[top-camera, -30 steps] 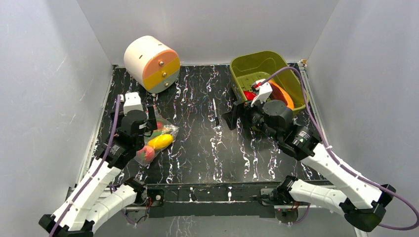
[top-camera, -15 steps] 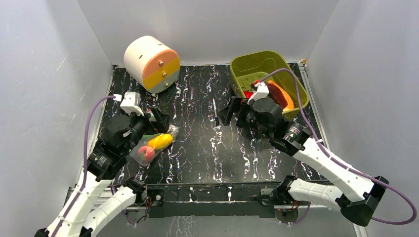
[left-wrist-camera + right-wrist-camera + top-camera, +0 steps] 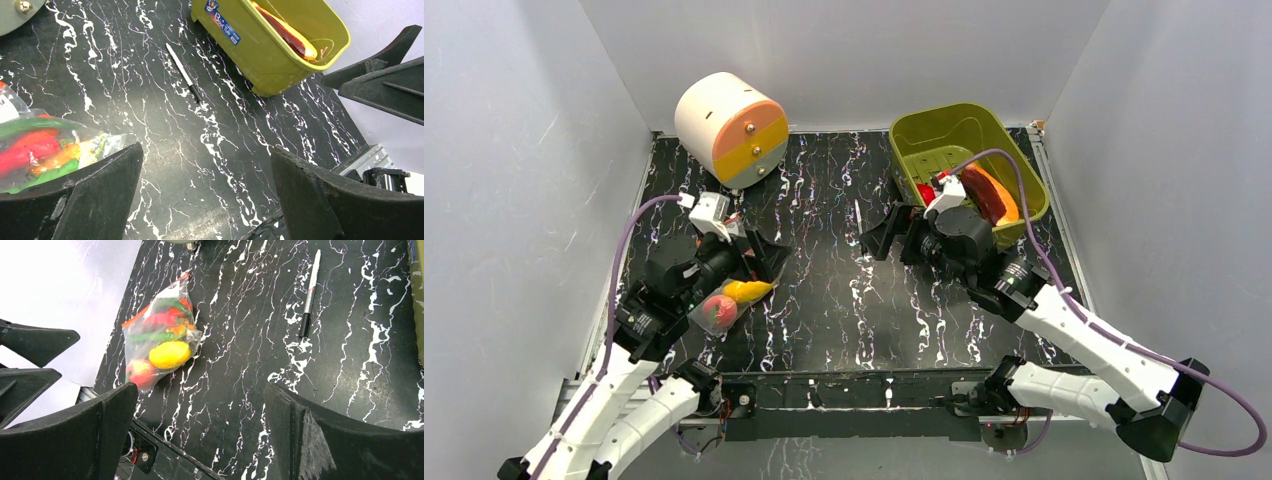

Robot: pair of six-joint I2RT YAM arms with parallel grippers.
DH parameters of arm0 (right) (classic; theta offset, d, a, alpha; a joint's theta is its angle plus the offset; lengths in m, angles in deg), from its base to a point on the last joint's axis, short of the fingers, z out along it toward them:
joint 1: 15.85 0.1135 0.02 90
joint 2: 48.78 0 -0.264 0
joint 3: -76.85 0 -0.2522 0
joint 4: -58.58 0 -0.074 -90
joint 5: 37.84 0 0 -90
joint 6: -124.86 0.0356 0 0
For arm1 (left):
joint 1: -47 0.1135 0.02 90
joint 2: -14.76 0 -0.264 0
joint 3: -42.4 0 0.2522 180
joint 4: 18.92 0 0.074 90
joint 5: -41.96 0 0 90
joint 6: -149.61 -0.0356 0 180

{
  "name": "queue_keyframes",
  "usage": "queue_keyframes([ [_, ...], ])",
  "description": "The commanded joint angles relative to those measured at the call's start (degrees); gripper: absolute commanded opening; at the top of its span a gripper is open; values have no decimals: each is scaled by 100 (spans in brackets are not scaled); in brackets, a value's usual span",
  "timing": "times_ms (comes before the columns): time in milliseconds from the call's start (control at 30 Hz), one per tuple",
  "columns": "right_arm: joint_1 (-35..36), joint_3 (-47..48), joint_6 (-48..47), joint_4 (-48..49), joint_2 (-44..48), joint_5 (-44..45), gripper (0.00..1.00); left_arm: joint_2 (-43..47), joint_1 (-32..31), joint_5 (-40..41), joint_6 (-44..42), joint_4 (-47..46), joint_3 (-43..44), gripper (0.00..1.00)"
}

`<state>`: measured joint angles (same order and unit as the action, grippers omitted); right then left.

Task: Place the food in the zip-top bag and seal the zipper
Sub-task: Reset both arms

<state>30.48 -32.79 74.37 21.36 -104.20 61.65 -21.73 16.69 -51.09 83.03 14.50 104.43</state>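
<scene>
Left end effector (image 3: 205, 165) and right end effector (image 3: 200, 400) gape empty. I'd pin the zip-top bag (image 3: 160, 347) at one zipper (image 3: 136, 318) end, then pinch along.

Lab test booth: white panels (image 3: 854, 50) enclose a marbled tabletop (image 3: 824, 300).

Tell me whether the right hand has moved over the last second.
Yes. The right hand has lowered a little, staying beside the green tub, with its jaws open.
</scene>
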Motion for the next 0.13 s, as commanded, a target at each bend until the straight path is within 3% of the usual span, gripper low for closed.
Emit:
queue_keyframes([
  [0, -27, 39, 25, 462, 221, 168, 98, 27, 29, -22, -149, -37, 204, 98],
  [100, -28, 118, -1, 483, 251, 167, 98, 16, 25, -32, -298, 29, 306, 98],
])
